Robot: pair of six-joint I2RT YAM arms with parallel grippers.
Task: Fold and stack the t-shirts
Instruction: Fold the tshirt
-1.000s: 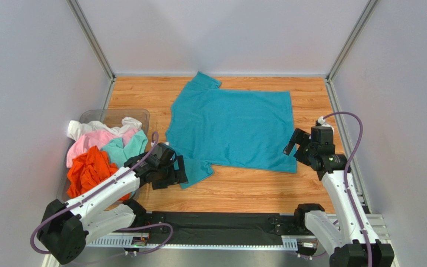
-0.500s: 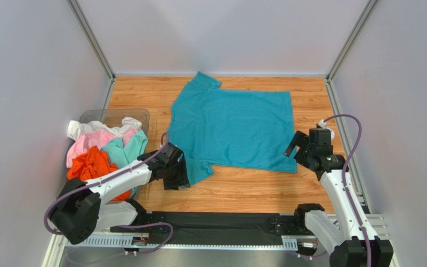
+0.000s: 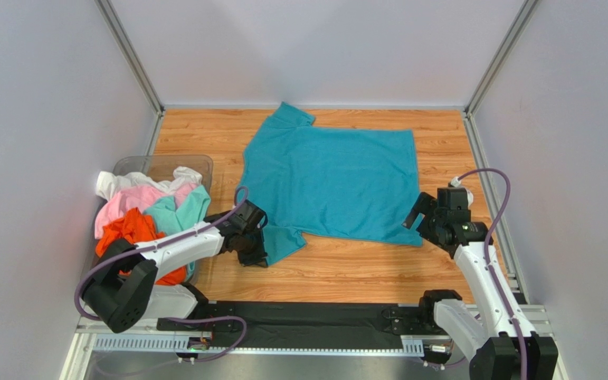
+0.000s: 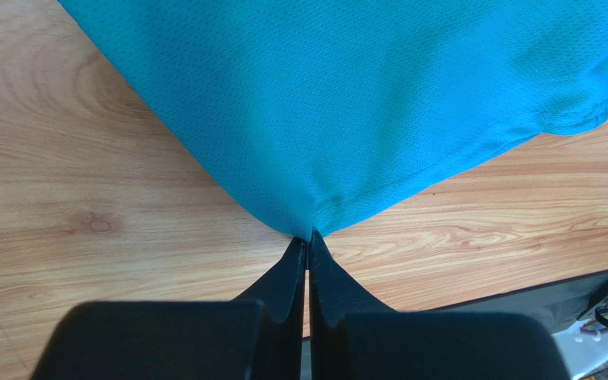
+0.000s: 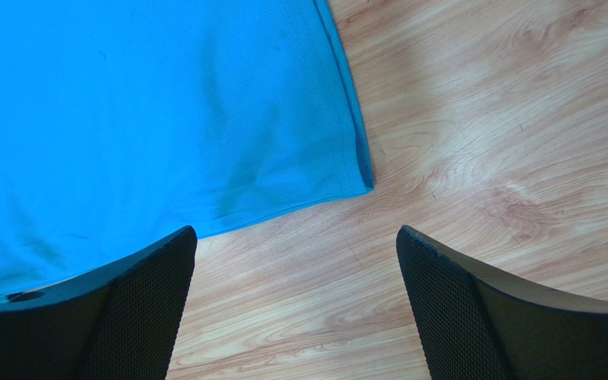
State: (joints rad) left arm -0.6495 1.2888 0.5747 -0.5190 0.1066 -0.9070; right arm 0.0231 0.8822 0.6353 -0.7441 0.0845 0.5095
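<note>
One teal t-shirt [image 3: 331,182] lies spread; four other t-shirts [image 3: 145,214] heap in one bin [image 3: 159,161].

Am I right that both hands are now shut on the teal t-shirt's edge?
Not quite: only the left hand is shut on the teal t-shirt. The right wrist view shows the right hand open beside the hem corner, holding nothing.

Wood-grain counter [image 3: 347,273], plain pale grey walls [image 3: 315,47] behind and on both sides of the counter, slanted metal posts [image 3: 129,55] at its far corners, black mat [image 3: 307,321] along its near edge, soft even light
</note>
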